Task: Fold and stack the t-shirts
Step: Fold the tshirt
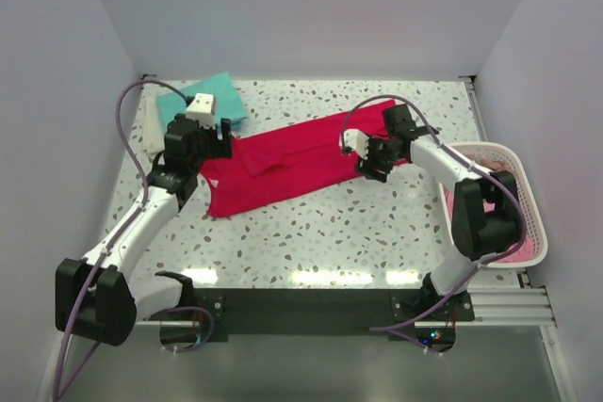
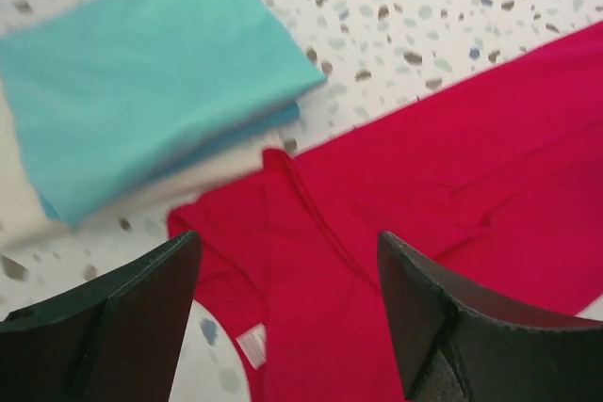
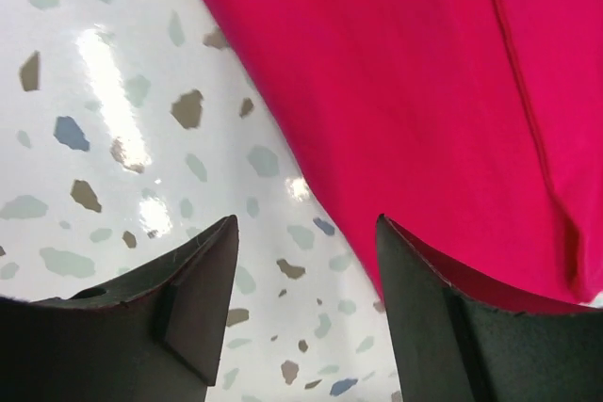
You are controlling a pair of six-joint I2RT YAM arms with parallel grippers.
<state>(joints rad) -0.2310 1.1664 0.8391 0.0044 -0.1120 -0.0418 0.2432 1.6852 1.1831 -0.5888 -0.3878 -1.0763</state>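
I am holding my left claw (image 1: 219,143) released over the left end of the crimson-red t-shirt (image 1: 292,162), its two dark fingers (image 2: 122,317) standing wide apart with nothing between them. In my left wrist view the claw (image 2: 287,251) is hanging above the red cloth (image 2: 424,167), where a folded edge is running up between the fingers and a small white neck label (image 2: 252,344) is showing near the bottom. The red t-shirt is lying spread in a long band across the speckled table (image 1: 377,223), slanting from the near left toward the far right, with a sleeve flap turned over near the middle. Just beyond its left end, at the far left of the table, a folded teal t-shirt (image 1: 224,93) is sitting on top of a cream t-shirt (image 1: 153,129); from my left wrist the teal one (image 2: 160,91) is looking blurred, with the cream one (image 2: 203,168) peeking out under its near edge. My right claw (image 1: 367,159) is hovering at the right part of the red t-shirt, also released: in my right wrist view the claw (image 3: 306,233) is showing bare speckled table between its fingers, with one finger (image 3: 462,327) sitting over the edge of the red fabric (image 3: 424,72) and the other over the tabletop. I cannot tell whether either finger is touching the cloth. At the right edge of the table a white mesh basket (image 1: 490,146) is holding pink t-shirts (image 1: 523,253), close beside the right end of the red one.
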